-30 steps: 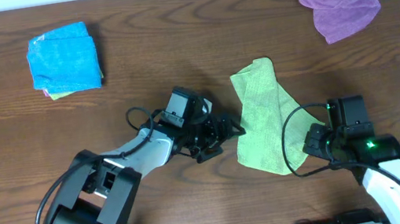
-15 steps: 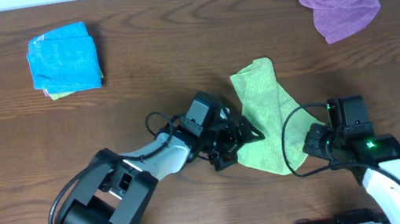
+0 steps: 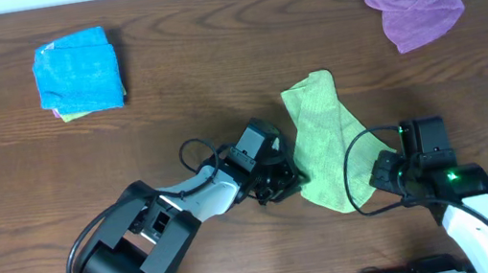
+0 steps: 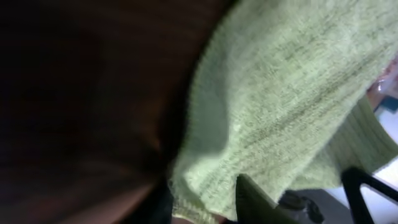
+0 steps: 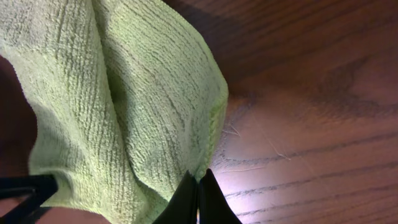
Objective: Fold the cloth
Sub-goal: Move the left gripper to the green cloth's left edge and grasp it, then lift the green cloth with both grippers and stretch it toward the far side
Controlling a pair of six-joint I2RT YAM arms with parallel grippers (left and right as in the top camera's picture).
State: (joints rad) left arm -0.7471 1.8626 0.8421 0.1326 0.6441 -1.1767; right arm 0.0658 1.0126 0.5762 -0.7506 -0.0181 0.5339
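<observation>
Lime-green cloth (image 3: 322, 139) lying right of the middle of the table (image 3: 215, 73), soft, with a fine ribbed knit that shows close up in both wrist views. Not flat: drawn into a long rumpled shape, narrow at the far end and wider toward the near side, with a lengthwise fold down it and a rounded, doubled right edge. Near right corner pinched by the right gripper (image 5: 199, 182), its two dark pointed fingers pressed together on the cloth's edge with no gap between them. Around that pinch, fabric rising off the wood in a soft ridge. At the cloth's near left edge, the black left gripper (image 3: 282, 181), touching the fabric or just over it. In its own blurred wrist view, two dark fingers (image 4: 258, 205) standing apart beneath a bunched hem; cannot tell whether closed on the fabric or only against it. Thin black cable (image 3: 346, 179) looping from the right arm across the cloth's near right part. Underneath, dark brown wood with wavy grain, glossy where light falls beside the right gripper. Far left and well apart, a bright blue cloth (image 3: 77, 72) folded into a rough square, terry-like, with a sliver of pale green under its near edge. Far right, a purple cloth (image 3: 414, 6) crumpled loosely into a lumpy heap
</observation>
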